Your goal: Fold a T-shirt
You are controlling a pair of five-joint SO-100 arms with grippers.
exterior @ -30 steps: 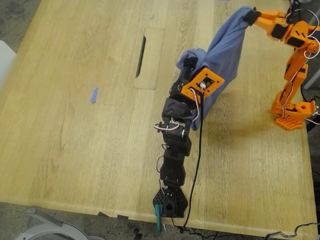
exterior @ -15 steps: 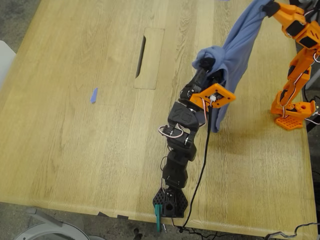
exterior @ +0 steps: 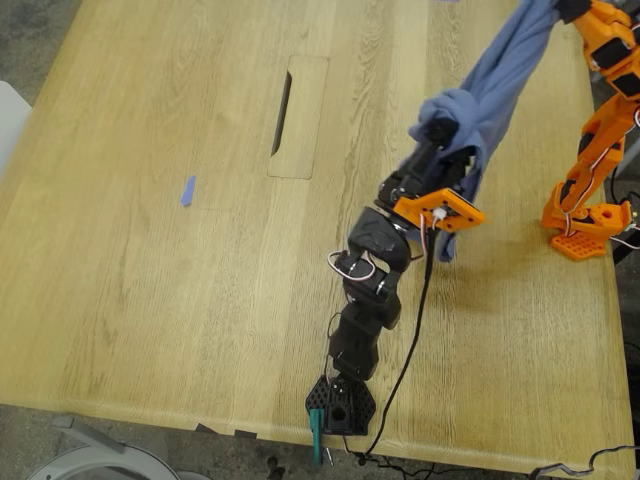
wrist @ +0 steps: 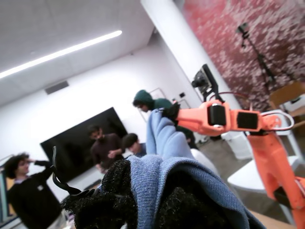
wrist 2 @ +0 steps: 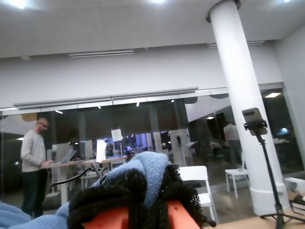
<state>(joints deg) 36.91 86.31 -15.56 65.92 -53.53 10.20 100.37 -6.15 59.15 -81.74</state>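
- Holding the T-shirt (exterior: 500, 80) off the bench (exterior: 150, 250) between 2 arms, I see it stretched as a slate-blue band toward the exterior view's upper right.
- My first pincer (exterior: 440, 130), on the black arm, is clamped on a bunched fold of the cloth; in the first wrist view its black padded fingers (wrist: 114, 191) grip blue fabric (wrist: 162, 138) on both sides.
- My second pincer (exterior: 565, 8), on the orange arm at the exterior view's top right edge, is closed on the upper end of the cloth; the second wrist view shows blue fabric (wrist 2: 143, 167) pressed between its dark pads (wrist 2: 119, 191).
- A loose tail of the shirt hangs below my first pincer, beside the orange wrist plate (exterior: 440, 208); I cannot tell whether its tip touches the bench.
- The black arm's base (exterior: 340, 405) sits at the bench's near edge, the orange arm's base (exterior: 585, 225) at the exterior view's right.
- A small blue scrap (exterior: 187, 190) lies well apart, at the exterior view's left, and a cable slot (exterior: 298, 117) sits between it and the arms.
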